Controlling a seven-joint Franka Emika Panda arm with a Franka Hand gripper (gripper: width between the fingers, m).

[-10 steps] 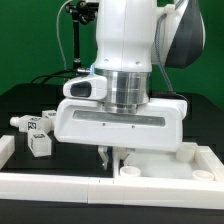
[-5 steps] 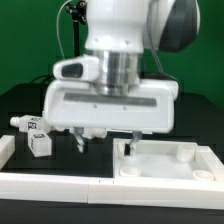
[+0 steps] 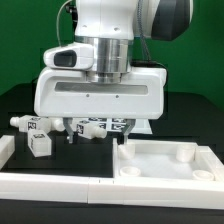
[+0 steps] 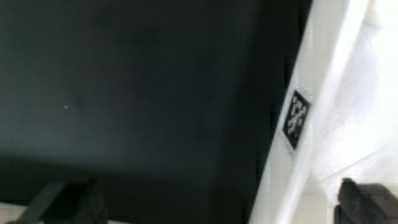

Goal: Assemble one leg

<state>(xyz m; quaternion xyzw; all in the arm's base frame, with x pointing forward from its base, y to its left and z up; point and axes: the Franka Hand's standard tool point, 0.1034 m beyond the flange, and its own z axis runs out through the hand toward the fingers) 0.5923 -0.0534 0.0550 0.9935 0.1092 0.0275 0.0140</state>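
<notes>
Several short white legs with marker tags lie on the black table in the exterior view: one [image 3: 28,123] at the left, one [image 3: 41,144] in front of it, and more [image 3: 97,126] partly hidden behind my fingers. My gripper [image 3: 97,134] hangs low over the table just in front of that hidden group, open and empty. The white tabletop [image 3: 165,158] lies to the exterior view's right. In the wrist view my gripper [image 4: 214,205] is open over black table, with the tabletop's tagged side wall [image 4: 299,120] between the fingers, near one fingertip [image 4: 365,200].
A white rail [image 3: 60,186] runs along the front of the table, with a raised end [image 3: 5,148] at the exterior view's left. A black stand with cables [image 3: 72,40] rises at the back left. The tabletop has round corner sockets [image 3: 130,171].
My gripper has moved to the exterior view's left, from low at the tabletop's left side wall to the black table by the legs. It has opened and is empty.
</notes>
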